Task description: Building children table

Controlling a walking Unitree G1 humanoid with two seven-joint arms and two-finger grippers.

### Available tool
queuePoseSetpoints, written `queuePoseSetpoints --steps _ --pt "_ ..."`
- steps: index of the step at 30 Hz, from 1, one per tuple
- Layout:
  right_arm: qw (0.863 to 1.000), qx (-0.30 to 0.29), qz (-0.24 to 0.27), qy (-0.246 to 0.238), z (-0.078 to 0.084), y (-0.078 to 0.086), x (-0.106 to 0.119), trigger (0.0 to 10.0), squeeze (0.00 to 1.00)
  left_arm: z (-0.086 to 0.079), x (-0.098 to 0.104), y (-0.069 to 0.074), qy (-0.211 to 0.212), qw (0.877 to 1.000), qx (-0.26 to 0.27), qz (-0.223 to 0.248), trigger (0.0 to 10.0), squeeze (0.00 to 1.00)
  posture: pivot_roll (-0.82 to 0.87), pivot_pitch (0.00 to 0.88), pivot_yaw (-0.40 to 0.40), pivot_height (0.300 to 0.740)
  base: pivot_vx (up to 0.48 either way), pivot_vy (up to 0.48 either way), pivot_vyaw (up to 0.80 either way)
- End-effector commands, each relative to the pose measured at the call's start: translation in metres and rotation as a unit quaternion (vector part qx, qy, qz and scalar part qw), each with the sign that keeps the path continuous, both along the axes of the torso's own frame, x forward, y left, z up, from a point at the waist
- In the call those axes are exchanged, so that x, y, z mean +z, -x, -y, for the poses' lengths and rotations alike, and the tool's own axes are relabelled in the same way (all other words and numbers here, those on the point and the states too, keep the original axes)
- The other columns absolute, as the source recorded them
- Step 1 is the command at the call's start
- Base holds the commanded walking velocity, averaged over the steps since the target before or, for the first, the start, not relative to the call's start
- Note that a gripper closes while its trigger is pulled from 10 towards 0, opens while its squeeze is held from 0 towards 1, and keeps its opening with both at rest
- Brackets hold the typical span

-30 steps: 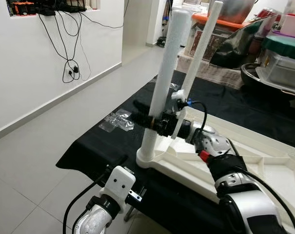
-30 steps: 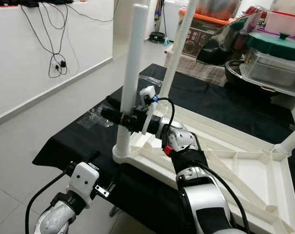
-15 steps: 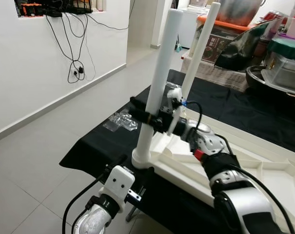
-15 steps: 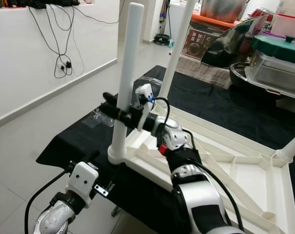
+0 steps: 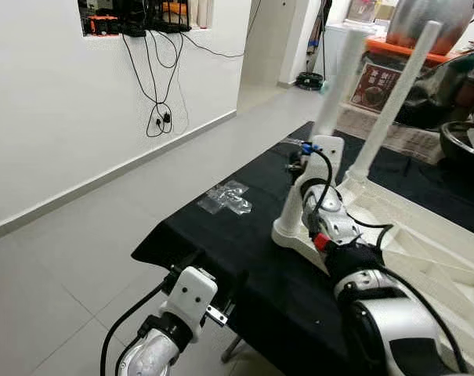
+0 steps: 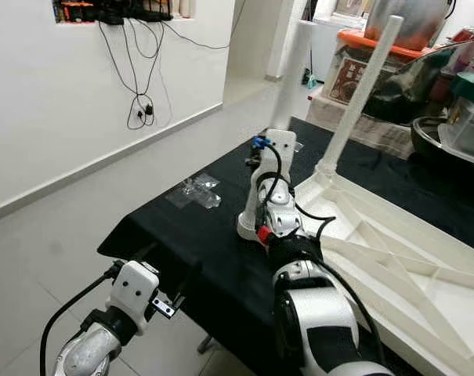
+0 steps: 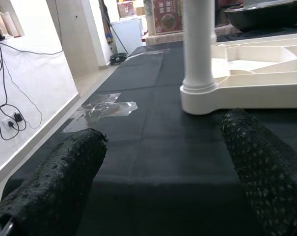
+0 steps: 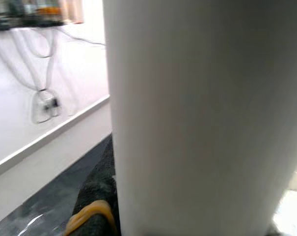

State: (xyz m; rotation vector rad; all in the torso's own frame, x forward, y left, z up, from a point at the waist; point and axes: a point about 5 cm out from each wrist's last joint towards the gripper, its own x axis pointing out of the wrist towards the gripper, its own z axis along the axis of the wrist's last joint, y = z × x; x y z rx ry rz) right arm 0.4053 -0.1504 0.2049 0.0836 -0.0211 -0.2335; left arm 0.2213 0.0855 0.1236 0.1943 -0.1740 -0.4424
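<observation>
Now the right gripper (image 5: pixel 303 160) clamps the upright white plastic table leg (image 5: pixel 324 125) over a black cloth-covered surface (image 5: pixel 244 235); left gripper (image 7: pixel 163 162) spread wide, grey tiled floor (image 5: pixel 80 235) alongside.

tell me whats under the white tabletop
The tabletop lies upside down on a black cloth, with two legs standing up from it. The cloth covers most of what holds it up, but a thin metal leg shows below the cloth's edge. A clear plastic bag lies beside it on the cloth.

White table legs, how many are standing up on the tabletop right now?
2. The near leg stands at the tabletop's near corner, held by the right gripper; the far leg stands at the next corner behind it. Others may lie beyond the frame.
</observation>
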Motion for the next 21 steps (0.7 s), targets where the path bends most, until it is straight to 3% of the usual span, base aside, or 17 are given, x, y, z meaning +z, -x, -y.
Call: queuePoseSetpoints --steps 1,3,4,8,9,12,13,14,15,16,17,18,19,20,21 --pt "0.999 -0.018 -0.029 -0.006 -0.003 0.003 -0.016 10.0 0.0 0.002 -0.002 0.0 -0.005 1.0 -0.005 -0.005 10.0 0.0 0.06 0.012 -0.132 0.74 0.0 0.0 0.0" --pt "0.999 0.01 -0.014 -0.028 -0.011 0.001 -0.013 10.0 0.0 0.002 -0.002 0.0 -0.005 1.0 -0.005 -0.005 10.0 0.0 0.06 0.012 -0.132 0.74 0.0 0.0 0.0" --pt "0.998 0.044 0.011 -0.032 -0.019 0.001 -0.008 10.0 1.0 0.002 -0.002 0.0 -0.005 1.0 -0.004 -0.005 10.0 0.0 0.06 0.01 -0.136 0.74 0.0 0.0 0.0" --pt "0.991 0.114 0.045 -0.059 -0.029 -0.001 -0.003 10.0 1.0 0.002 -0.002 0.0 -0.004 1.0 -0.004 -0.005 10.0 0.0 0.06 0.01 -0.137 0.74 0.0 0.0 0.0" --pt "0.985 0.155 0.047 -0.064 -0.035 -0.001 -0.002 10.0 0.0 0.002 -0.002 0.0 -0.004 1.0 -0.004 -0.005 10.0 0.0 0.07 0.009 -0.139 0.74 0.0 0.0 0.0" --pt "0.98 0.182 0.049 -0.066 -0.038 -0.001 -0.001 10.0 0.0 0.002 -0.002 0.0 -0.004 1.0 -0.003 -0.005 10.0 0.0 0.07 0.009 -0.139 0.74 0.0 0.0 0.0" --pt "0.955 0.278 0.027 -0.096 -0.051 0.001 -0.005 10.0 0.0 0.002 -0.002 0.0 -0.004 1.0 -0.003 -0.005 10.0 0.0 0.07 0.004 -0.137 0.74 0.0 0.0 0.0" --pt "0.91 0.401 0.021 -0.106 -0.06 0.01 -0.007 10.0 0.0 0.002 -0.002 0.0 -0.004 1.0 -0.003 -0.005 10.0 0.0 0.06 0.0 -0.136 0.74 0.0 0.0 0.0" --pt "0.91 0.401 0.021 -0.106 -0.06 0.01 -0.007 10.0 0.0 0.002 -0.002 0.0 -0.004 1.0 -0.003 -0.005 10.0 0.0 0.06 0.0 -0.136 0.74 0.0 0.0 0.0" --pt "0.851 0.511 0.02 -0.12 -0.064 0.022 -0.006 10.0 0.0 0.002 -0.003 0.0 -0.004 1.0 -0.004 -0.005 10.0 0.0 0.07 0.0 -0.138 0.74 0.0 0.0 0.0" --pt "0.851 0.511 0.02 -0.12 -0.064 0.022 -0.006 10.0 0.0 0.002 -0.003 0.0 -0.004 1.0 -0.004 -0.005 10.0 0.0 0.07 0.0 -0.138 0.74 0.0 0.0 0.0" --pt "0.786 0.604 0.033 -0.125 -0.063 0.035 -0.002 10.0 0.0 0.002 -0.003 0.0 -0.004 1.0 -0.005 -0.006 10.0 0.0 0.06 0.0 -0.135 0.74 0.0 0.0 0.0" --pt "0.786 0.604 0.033 -0.125 -0.063 0.035 -0.002 10.0 0.0 0.002 -0.003 0.0 -0.004 1.0 -0.005 -0.006 10.0 0.0 0.06 0.0 -0.135 0.74 0.0 0.0 0.0" --pt "0.73 0.67 0.041 -0.129 -0.056 0.042 0.004 10.0 0.0 0.003 -0.003 0.001 -0.004 1.0 -0.006 -0.006 10.0 0.0 0.07 0.0 -0.139 0.74 0.0 0.0 0.0" --pt "0.73 0.67 0.041 -0.129 -0.056 0.042 0.004 10.0 0.0 0.003 -0.003 0.001 -0.004 1.0 -0.006 -0.006 10.0 0.0 0.07 0.0 -0.139 0.74 0.0 0.0 0.0"
